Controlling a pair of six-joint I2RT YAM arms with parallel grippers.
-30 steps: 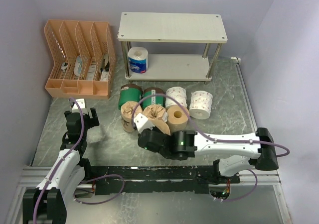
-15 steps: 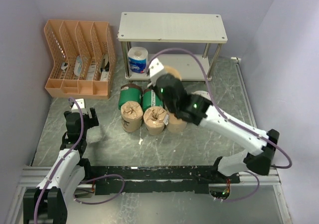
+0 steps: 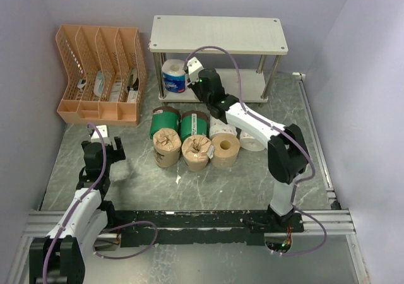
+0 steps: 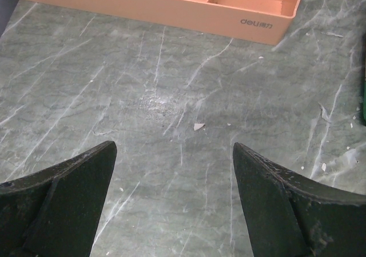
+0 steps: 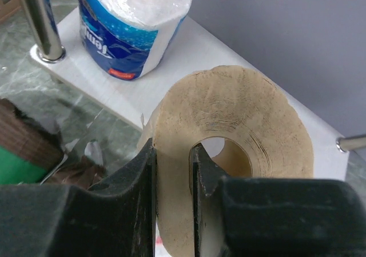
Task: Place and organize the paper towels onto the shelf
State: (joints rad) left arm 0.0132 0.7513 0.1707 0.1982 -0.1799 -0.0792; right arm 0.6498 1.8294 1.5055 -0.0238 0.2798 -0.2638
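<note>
- Right end effector (image 5: 171, 154) grips the tan roll (image 5: 257, 120) by its wall, over the lower board of the shelf (image 5: 206, 51).
- Left end effector (image 4: 174, 165) gapes wide above the worktop (image 4: 171, 97), well apart from the shelf.

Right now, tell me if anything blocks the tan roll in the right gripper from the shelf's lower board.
Nothing visible does. The right gripper holds the tan roll at the lower board's front. The blue-and-white roll stands to its left, with bare board beyond.
</note>
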